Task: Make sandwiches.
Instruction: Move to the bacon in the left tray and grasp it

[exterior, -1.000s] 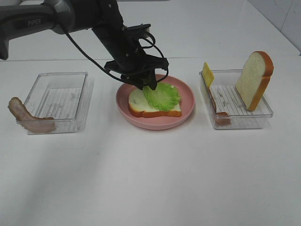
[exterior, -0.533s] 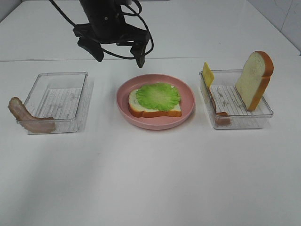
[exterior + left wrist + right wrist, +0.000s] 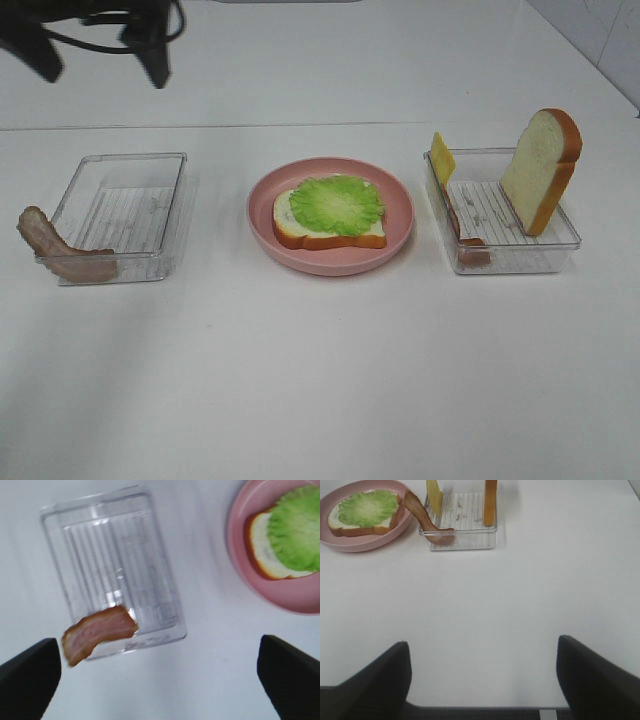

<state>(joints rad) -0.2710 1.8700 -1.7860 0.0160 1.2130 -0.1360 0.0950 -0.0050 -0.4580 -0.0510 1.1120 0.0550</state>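
On the pink plate (image 3: pixel 330 266) lies one bread slice (image 3: pixel 327 237) with a green lettuce leaf (image 3: pixel 337 203) on top. A bacon strip (image 3: pixel 58 254) hangs over the front left edge of the left clear tray (image 3: pixel 122 190). The right clear tray (image 3: pixel 505 255) holds an upright bread slice (image 3: pixel 541 166), a yellow cheese square (image 3: pixel 441 157) and a bacon strip (image 3: pixel 466 232). My left gripper (image 3: pixel 100 62) is open and empty, high behind the left tray; its wrist view shows the bacon (image 3: pixel 100 632) and tray (image 3: pixel 120 580) below. My right gripper (image 3: pixel 482 680) is open and empty over bare table, short of the right tray (image 3: pixel 462 522).
The white table (image 3: pixel 320 380) has open room in front of the plate and trays. The left tray's inside is bare but for part of the bacon strip. The table's front edge shows in the right wrist view (image 3: pixel 480 707).
My left gripper let go of the lettuce leaf on the bread, rose, and swung left and back to above the left tray. The lettuce now lies flat on the slice.
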